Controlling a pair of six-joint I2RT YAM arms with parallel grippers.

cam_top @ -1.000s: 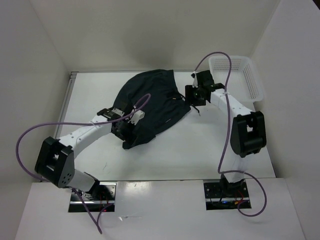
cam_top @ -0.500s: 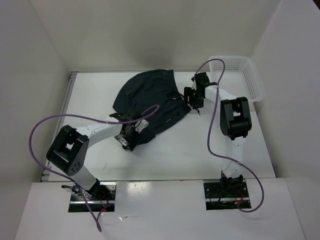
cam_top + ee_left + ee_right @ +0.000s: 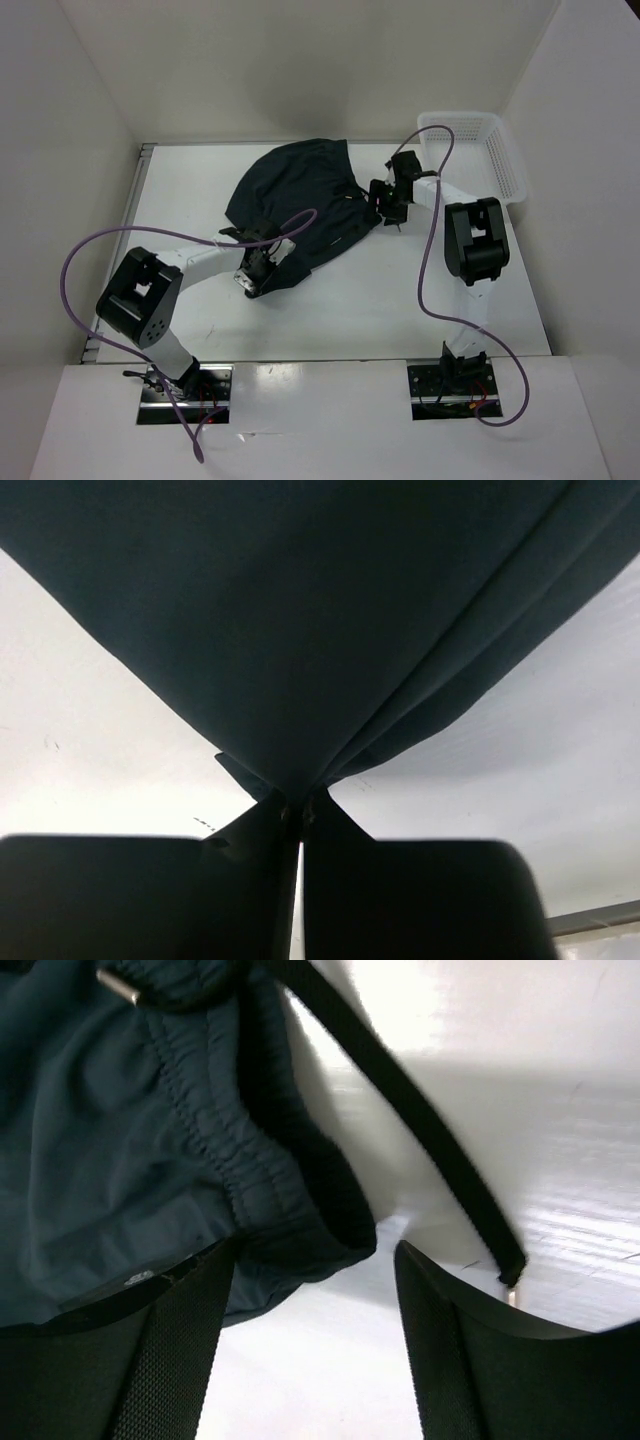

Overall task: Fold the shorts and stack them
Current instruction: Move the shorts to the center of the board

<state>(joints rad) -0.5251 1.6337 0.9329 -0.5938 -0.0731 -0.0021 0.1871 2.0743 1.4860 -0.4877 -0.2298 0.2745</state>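
The dark shorts (image 3: 300,200) lie spread on the white table, reaching from the back centre toward the front left. My left gripper (image 3: 256,275) is at their near left corner, shut on a pinch of the fabric; the left wrist view shows the shorts (image 3: 330,620) fanning out from the closed tips of that gripper (image 3: 297,805). My right gripper (image 3: 385,205) sits at the right edge by the waistband. In the right wrist view this gripper (image 3: 315,1260) is open, the elastic waistband of the shorts (image 3: 250,1190) lies between its jaws, and a black drawstring (image 3: 420,1130) trails across the table.
A white lattice basket (image 3: 495,150) stands at the back right corner. Purple cables (image 3: 100,250) loop over both arms. White walls close in the table on the left, back and right.
My left gripper has gone from open to shut on the near corner of the shorts. The right arm has folded back, with its gripper lower at the waistband edge.
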